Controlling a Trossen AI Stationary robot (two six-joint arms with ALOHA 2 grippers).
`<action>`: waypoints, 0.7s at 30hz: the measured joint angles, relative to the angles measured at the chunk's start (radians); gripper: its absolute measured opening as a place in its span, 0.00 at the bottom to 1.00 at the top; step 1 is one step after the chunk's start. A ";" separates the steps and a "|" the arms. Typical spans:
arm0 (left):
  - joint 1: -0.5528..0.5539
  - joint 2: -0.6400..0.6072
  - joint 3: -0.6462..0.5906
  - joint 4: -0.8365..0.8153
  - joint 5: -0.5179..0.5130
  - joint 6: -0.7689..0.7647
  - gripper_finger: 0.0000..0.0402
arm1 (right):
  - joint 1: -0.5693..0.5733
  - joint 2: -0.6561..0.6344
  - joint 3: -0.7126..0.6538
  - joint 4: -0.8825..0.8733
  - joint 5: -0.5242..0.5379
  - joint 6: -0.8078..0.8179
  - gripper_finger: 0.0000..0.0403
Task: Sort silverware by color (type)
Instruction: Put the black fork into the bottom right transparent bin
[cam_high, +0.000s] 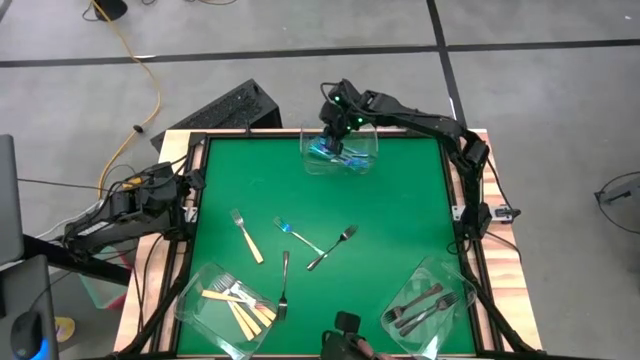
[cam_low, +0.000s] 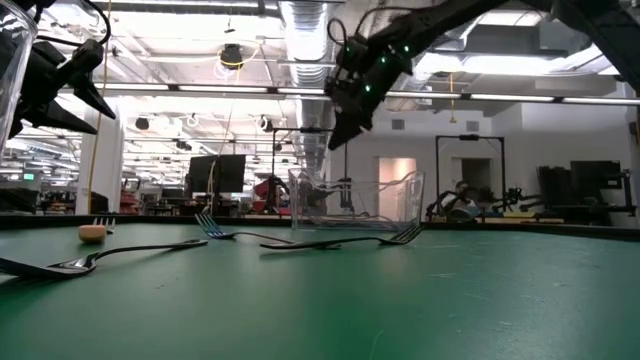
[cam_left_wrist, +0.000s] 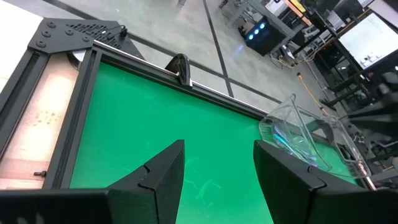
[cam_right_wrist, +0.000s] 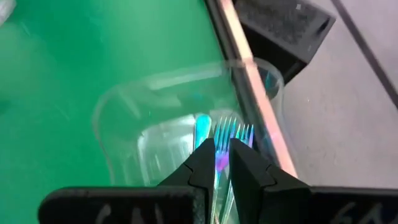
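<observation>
My right pincer, fingers slightly parted, hangs over the twelve o'clock tub of blue forks; the remaining blue fork lies toward six o'clock, mid-table, handle pointing four o'clock.

We see a bright green table with a pale wood edge. The forks are tan, shiny blue and dark grey, the tubs are clear, and the arms are black.
</observation>
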 joint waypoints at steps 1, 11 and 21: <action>0.000 0.000 0.000 0.000 0.000 0.000 0.44 | 0.002 0.000 0.023 -0.012 0.000 0.004 0.17; 0.000 0.000 0.000 0.000 0.000 -0.010 0.44 | 0.069 -0.002 0.168 -0.044 -0.011 0.026 0.17; 0.000 0.000 0.000 0.000 0.027 -0.016 0.44 | 0.161 -0.002 0.225 -0.052 -0.103 0.076 0.17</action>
